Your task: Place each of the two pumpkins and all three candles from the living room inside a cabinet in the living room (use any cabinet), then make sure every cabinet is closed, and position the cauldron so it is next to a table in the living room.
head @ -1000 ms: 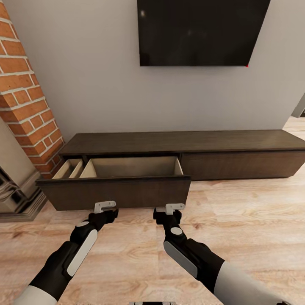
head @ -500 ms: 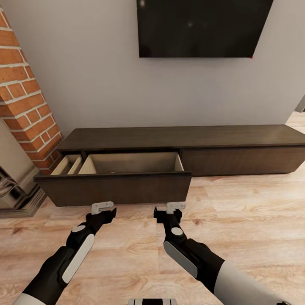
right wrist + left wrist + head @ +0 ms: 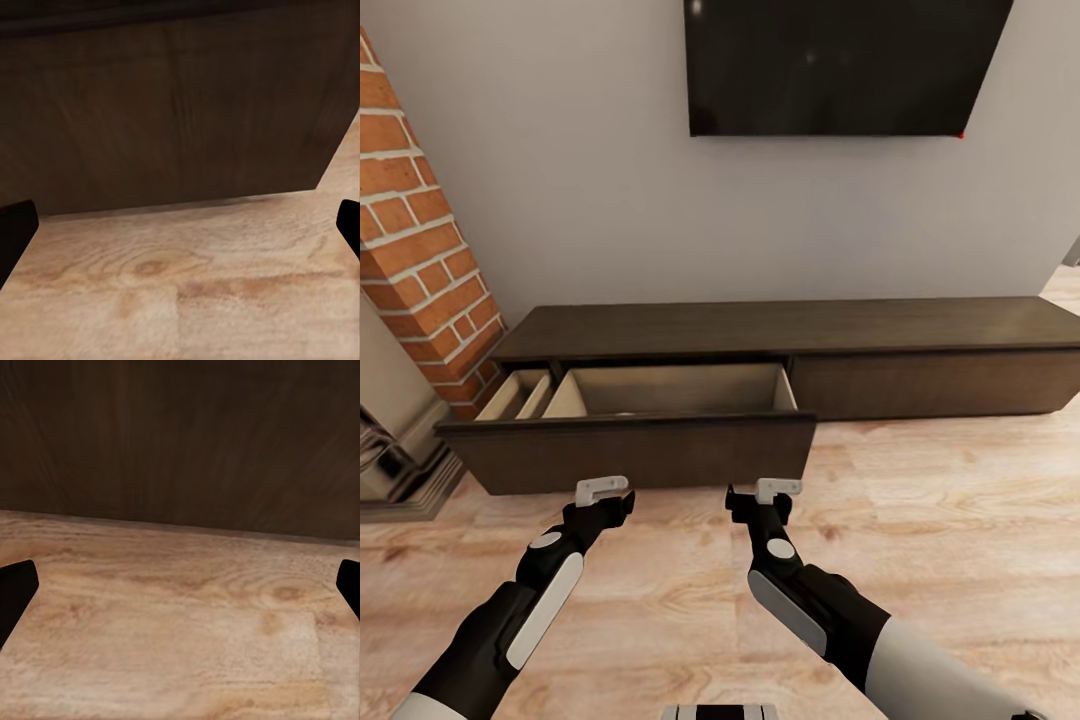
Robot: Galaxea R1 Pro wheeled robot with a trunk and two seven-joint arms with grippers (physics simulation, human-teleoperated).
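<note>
The cabinet (image 3: 920, 325) is a long, low dark-brown console against the wall. Its left drawer stands pulled out, with the dark front (image 3: 630, 452) facing me and a pale beige interior (image 3: 680, 385) whose floor is mostly hidden behind the front. My left gripper (image 3: 603, 490) and right gripper (image 3: 776, 489) hover just short of that front, low over the wood floor. Both are open and hold nothing, as the left wrist view (image 3: 180, 592) and the right wrist view (image 3: 180, 232) show. The pumpkins, candles and cauldron are out of view.
A brick column (image 3: 415, 250) and a stone hearth base (image 3: 400, 470) stand at the left. A black TV (image 3: 840, 70) hangs above the console. A narrow divided compartment (image 3: 520, 392) lies beside the open drawer. Wood floor (image 3: 960, 520) stretches to the right.
The whole head view has shifted slightly, so the camera moved. Both grippers keep about the same place in front of the open drawer.
</note>
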